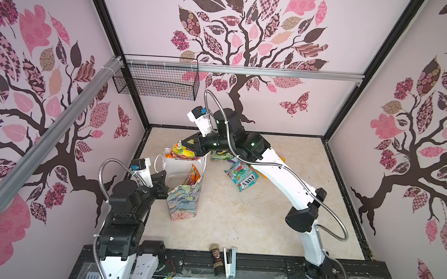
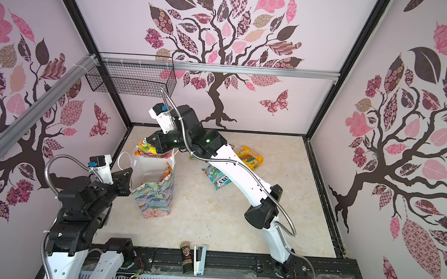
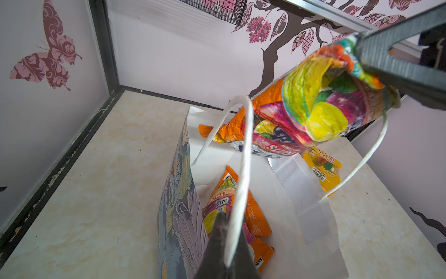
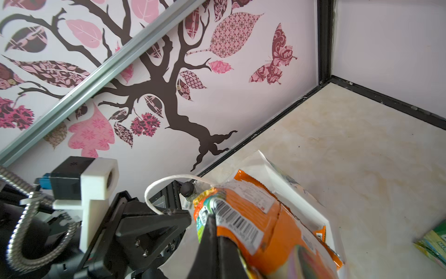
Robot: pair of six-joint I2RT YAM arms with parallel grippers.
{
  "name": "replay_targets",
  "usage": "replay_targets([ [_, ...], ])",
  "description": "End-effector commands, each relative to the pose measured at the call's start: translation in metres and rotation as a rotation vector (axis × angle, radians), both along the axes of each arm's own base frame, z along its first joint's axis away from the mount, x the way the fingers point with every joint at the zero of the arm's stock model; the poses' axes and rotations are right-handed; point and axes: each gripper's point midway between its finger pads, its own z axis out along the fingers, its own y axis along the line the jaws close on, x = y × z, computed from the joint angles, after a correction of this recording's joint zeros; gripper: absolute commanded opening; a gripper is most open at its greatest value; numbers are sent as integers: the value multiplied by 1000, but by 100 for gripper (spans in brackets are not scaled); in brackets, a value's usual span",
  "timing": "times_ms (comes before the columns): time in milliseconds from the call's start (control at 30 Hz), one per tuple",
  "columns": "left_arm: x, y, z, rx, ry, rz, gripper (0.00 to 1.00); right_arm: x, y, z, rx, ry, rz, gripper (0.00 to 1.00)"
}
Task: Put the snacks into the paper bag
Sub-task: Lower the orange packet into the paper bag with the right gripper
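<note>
**Paper bag** (image 1: 184, 201) (image 2: 155, 198): stood upright on the marbled table (image 1: 237, 223), left of centre in both top views, mouth open and white lining exposed.

**Left gripper** (image 1: 164, 180) (image 4: 169, 213): placed at the bag's left edge in both top views. Jaws together, pinched on the white cord handle (image 3: 243, 154) (loop end entering the closed fingers in the right wrist view).

**Right gripper** (image 1: 181, 143) (image 3: 359, 49): reached in from the right of the frame to just above the bag's far rim. Jaws clamped on the crimped end of an orange packet (image 1: 181, 152) (image 3: 301, 116) (image 4: 260, 217).

**Orange packet**: hung tilted over the far side of the mouth, not yet inside. Contact with the rim could not be told.

**Packets in the bag** (image 1: 193, 177) (image 3: 231, 203): orange, marked FOX'S, leaned against the right-hand wall of the bag as seen from the top.

**Loose snacks**:
- Teal packet (image 1: 241, 175) (image 2: 215, 179), marked FOX'S: lay flat on the table right of the bag, near frame centre.
- Green packet (image 1: 219, 155) (image 4: 434, 244): lay just above the teal one in the frame, partly hidden by the right arm.
- Yellow packet (image 2: 251, 158) (image 3: 323, 166): lay further right, well apart from the bag.

**Spice jar** (image 1: 216, 259) and **stapler** (image 1: 229, 262): lay side by side at bottom centre.

**Wire basket** (image 1: 156, 83): hung on the wall at upper left.
</note>
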Motion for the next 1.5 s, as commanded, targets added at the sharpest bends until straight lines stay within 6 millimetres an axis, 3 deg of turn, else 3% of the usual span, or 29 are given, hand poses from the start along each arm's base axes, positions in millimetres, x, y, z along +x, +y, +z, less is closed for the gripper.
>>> replay_targets([
  [0, 0, 2, 2, 12, -5, 6, 0, 9, 5, -7, -23, -61, -27, 0],
  [533, 2, 3, 0, 15, 8, 9, 0, 12, 9, -35, -111, -99, -35, 0],
  [767, 1, 3, 0, 16, 6, 9, 0, -7, 13, -48, -155, -103, 7, 0],
  [1267, 1, 2, 0, 11, 3, 4, 0, -27, 18, -44, -153, -106, 46, 3],
  [1400, 1, 2, 0, 11, 4, 4, 0, -37, 21, -37, -144, -124, 67, 10],
  [1467, 1, 2, 0, 11, 5, 5, 0, -39, 21, -31, -134, -128, 72, 21],
])
